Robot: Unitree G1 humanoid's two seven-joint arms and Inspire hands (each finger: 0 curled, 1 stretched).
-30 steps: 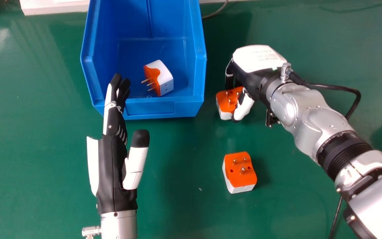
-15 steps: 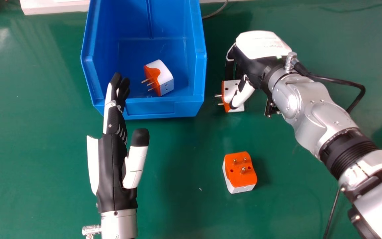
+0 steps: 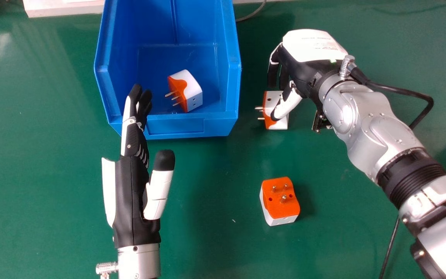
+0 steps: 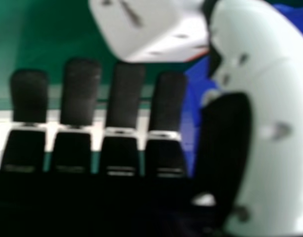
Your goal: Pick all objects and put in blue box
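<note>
- In the foreground I am holding my left hand [image 3: 126, 193] released in front of the blue box [image 3: 176, 126], with fingers extending straight towards it and thumb standing apart.
- One orange-and-white three-pin plug adapter [image 3: 281, 209] is resting on the green tabletop [image 3: 215, 201], in front of the box and off to its right, pins pointing up.
- A second plug adapter [image 3: 281, 123] is lying on its side just right of the box's front end, pins pointing towards the box.
- A third plug adapter [image 3: 192, 91] is sitting inside the box near its front wall, tilting, pins facing left.
- Right of the box, I am having my right hand [image 3: 302, 71] partly closed, its fingers bent and its thumb overlapping the second adapter; whether they are touching, I cannot tell.
- A grey cable [image 3: 252, 14] is curving out at the box's far right.
</note>
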